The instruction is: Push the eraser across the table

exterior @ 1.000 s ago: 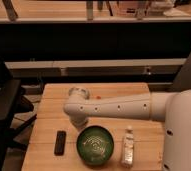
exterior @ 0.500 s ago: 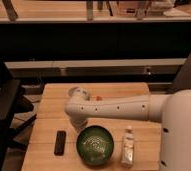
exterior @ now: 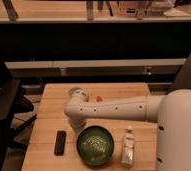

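Left of the green plate (exterior: 95, 145) lies the eraser (exterior: 60, 142) on the table (exterior: 44, 117); a clear bottle lies right. Just beyond, below my arm (exterior: 114, 107), is my gripper (exterior: 80, 127), shut on nothing.

One high view (over arm (exterior: 114, 107)) facing table (exterior: 114, 90).

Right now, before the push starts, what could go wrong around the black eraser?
1. The flat black rectangular eraser lies beside the round green plate; a push angled right could hit it.
2. It sits near the light wooden table front-left corner and might slide off.
3. The gripper, shut, shows below the white arm, beside the plate, so alignment could be off.
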